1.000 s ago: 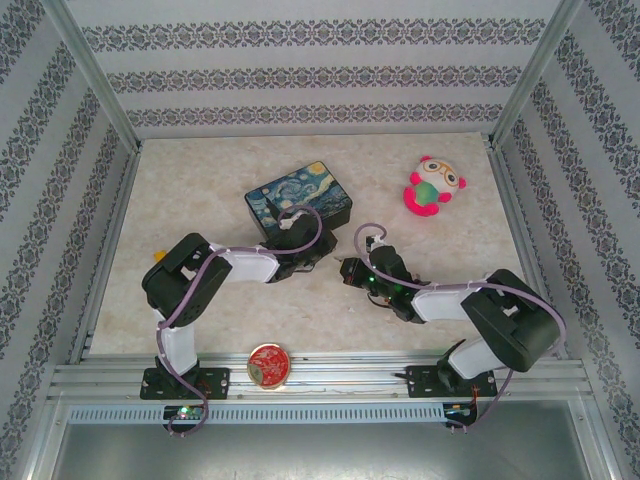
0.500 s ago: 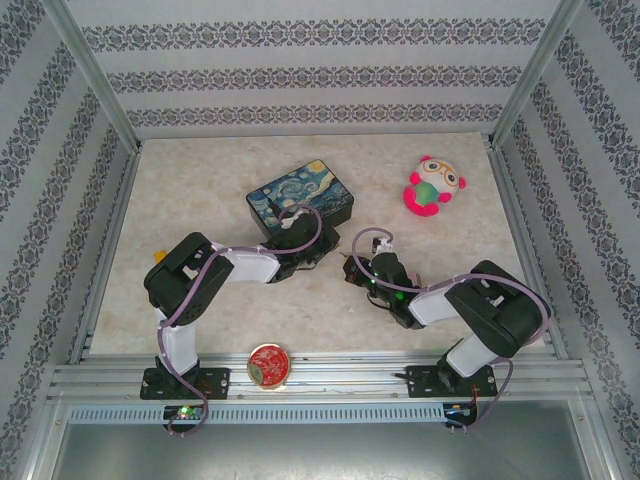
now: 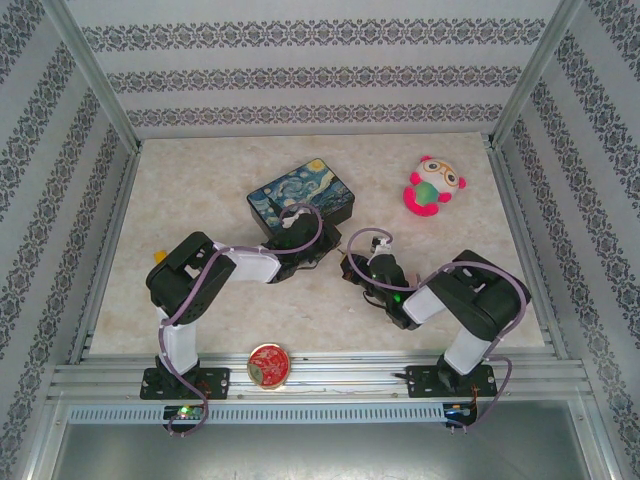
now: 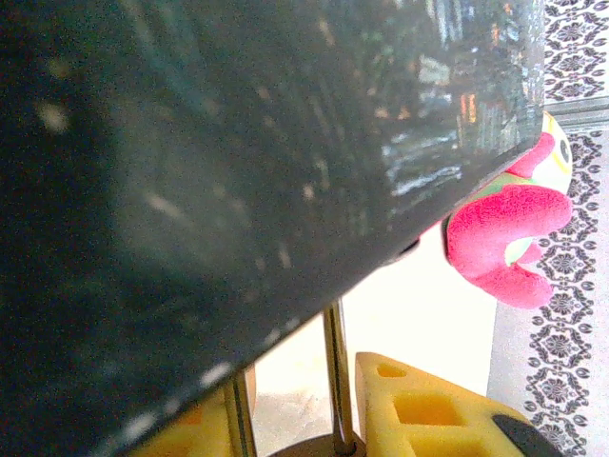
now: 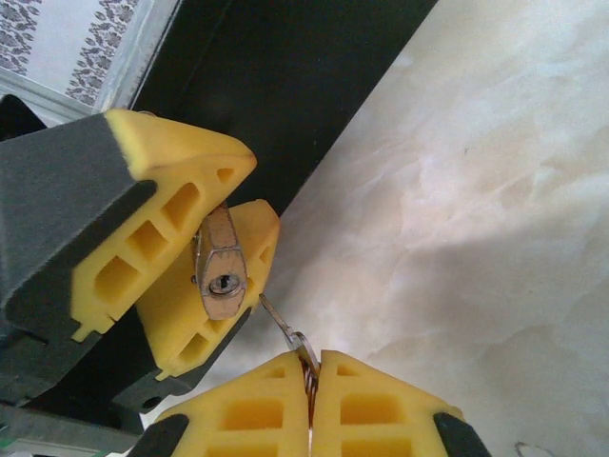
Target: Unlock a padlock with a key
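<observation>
Starting at the near rail and working outward: one round red tin (image 3: 268, 363), lying between the left arm base (image 3: 180, 382) and the right arm base (image 3: 450, 378). Next, mid-tabletop (image 3: 190, 190), two pincers drawn close together, nose to nose.

Left pincer (image 3: 310, 256) clamped on the one padlock (image 5: 221, 267), brass body pinched between two yellow foam fingers (image 5: 162, 205), keyhole end turned toward the right wrist camera.

Right pincer (image 5: 309, 360) clenched tight on the one key (image 5: 277, 320), two yellow pads (image 5: 371, 409) pressed flat together, the key's ring nipped in the seam and the thin blade poking out toward the padlock. Blade tip just beside the padlock's lower edge, below the keyhole and not inside it; cannot tell whether touching.

From the left wrist, two silvery legs of the single shackle (image 4: 333, 367) rising between the yellow fingers, with a dark wall of the box looming just beyond.

Just behind the left pincer, one Starry Night box (image 3: 300, 202), dark-sided, painted lid upward. Farthest out, well apart to the right near the back wall, one pink plush owl (image 3: 433, 186), also glimpsed past the box's edge from the left wrist.
</observation>
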Robot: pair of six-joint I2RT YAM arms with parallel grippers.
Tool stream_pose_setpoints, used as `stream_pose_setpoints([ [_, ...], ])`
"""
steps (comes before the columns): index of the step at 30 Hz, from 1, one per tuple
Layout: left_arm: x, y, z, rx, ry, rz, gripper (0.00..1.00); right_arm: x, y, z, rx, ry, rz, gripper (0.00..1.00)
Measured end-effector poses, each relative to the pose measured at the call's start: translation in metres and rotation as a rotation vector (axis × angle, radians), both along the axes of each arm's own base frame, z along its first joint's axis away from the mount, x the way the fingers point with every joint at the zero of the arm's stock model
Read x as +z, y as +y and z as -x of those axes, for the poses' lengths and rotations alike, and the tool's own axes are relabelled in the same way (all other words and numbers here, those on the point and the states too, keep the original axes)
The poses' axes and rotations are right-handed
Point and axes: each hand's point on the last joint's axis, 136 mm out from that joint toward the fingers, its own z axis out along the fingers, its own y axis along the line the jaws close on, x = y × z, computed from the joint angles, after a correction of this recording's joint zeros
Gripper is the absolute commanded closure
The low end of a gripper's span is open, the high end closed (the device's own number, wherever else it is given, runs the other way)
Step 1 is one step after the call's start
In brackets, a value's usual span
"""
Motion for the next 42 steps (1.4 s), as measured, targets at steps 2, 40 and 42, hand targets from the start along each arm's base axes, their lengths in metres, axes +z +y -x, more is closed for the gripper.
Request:
stream_pose_setpoints([
  [2,0.0,0.0,0.0,0.0,0.0,0.002,0.98,-0.001,0.001,-0.001,-0.002,-0.003,-0.009,1.0],
  [40,0.01,-0.007,0.0,-0.009,-0.019,0.081,0.55,0.012,-0.009,0.0,-0.05,-0.052,-0.059,1.0],
  [42,0.01,-0.008,0.0,-0.009,-0.022,0.086,0.52,0.01,-0.012,0.001,-0.057,-0.047,-0.055,1.0],
])
